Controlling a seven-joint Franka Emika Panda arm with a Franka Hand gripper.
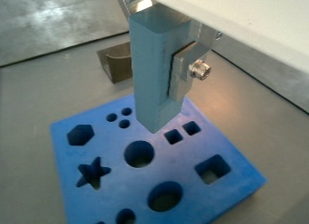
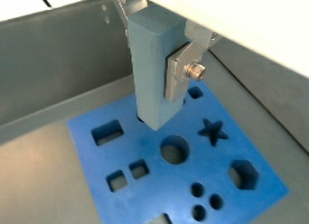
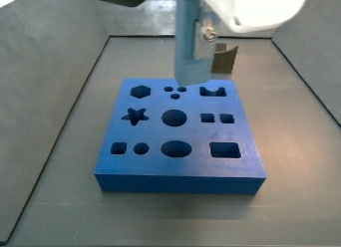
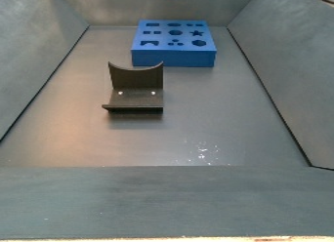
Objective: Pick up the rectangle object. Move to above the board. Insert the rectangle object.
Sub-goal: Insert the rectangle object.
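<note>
My gripper (image 1: 158,72) is shut on the rectangle object (image 1: 151,79), a tall pale blue block held upright. One silver finger (image 1: 182,70) presses its side; the other finger is hidden behind it. Both wrist views show the block (image 2: 151,79) hanging over the board (image 1: 182,164), a bright blue slab with star, round, hexagon and square holes. Its lower end is over the middle of the board (image 2: 205,164), near a round hole (image 2: 175,152). In a side view my gripper (image 3: 194,42) holds the block (image 3: 189,54) above the board's far part (image 3: 173,134). Another side view shows the board (image 4: 177,56) and the dark fixture.
The fixture (image 4: 131,90) stands on the grey floor apart from the board; it also shows behind the block (image 1: 115,60) and behind my gripper (image 3: 224,60). Sloping grey metal walls (image 4: 26,80) enclose the floor on all sides (image 2: 60,56).
</note>
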